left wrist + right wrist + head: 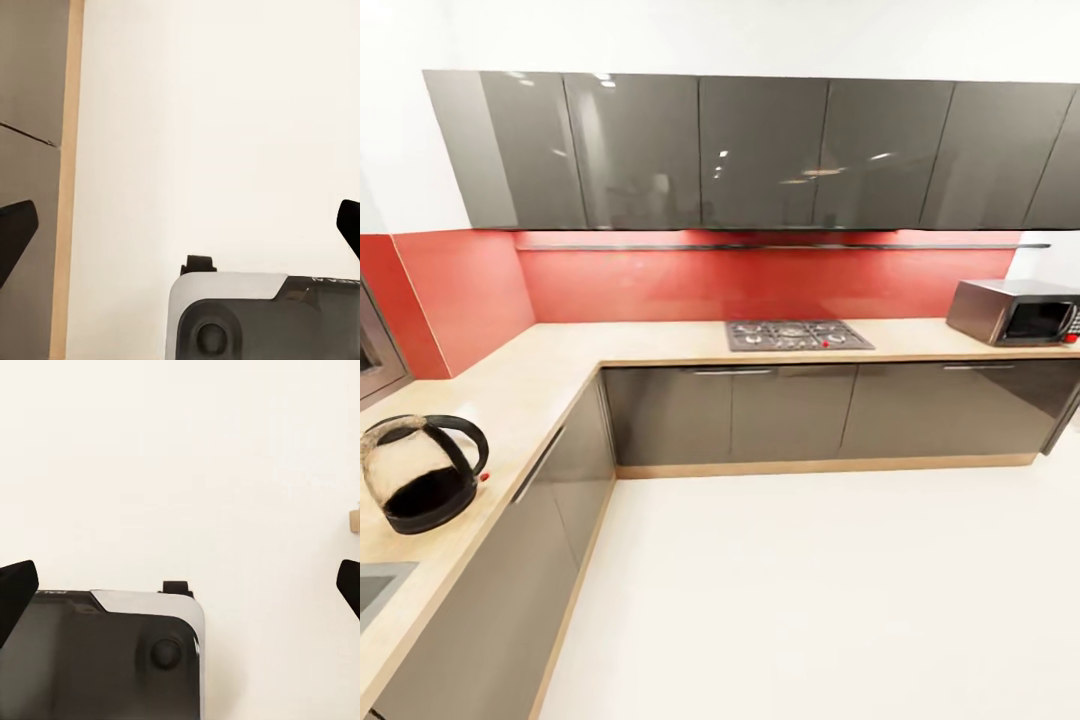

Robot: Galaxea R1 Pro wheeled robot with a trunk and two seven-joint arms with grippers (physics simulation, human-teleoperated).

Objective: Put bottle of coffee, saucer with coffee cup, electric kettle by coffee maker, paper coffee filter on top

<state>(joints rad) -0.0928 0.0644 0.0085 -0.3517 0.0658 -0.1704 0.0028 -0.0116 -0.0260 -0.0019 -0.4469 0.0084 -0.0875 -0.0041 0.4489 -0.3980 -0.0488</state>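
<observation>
On the kitchen countertop (510,390), the electric kettle (422,470), well apart from both spread claws.

Black pointed fingertips (15,229); base (112,660) w/ white rounded shell, dark grey panel, round knob.

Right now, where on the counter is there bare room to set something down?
Bare counter runs from the kettle to the corner, and on to the stove. A smaller gap lies between stove and microwave. It is tighter between kettle and sink.
</observation>
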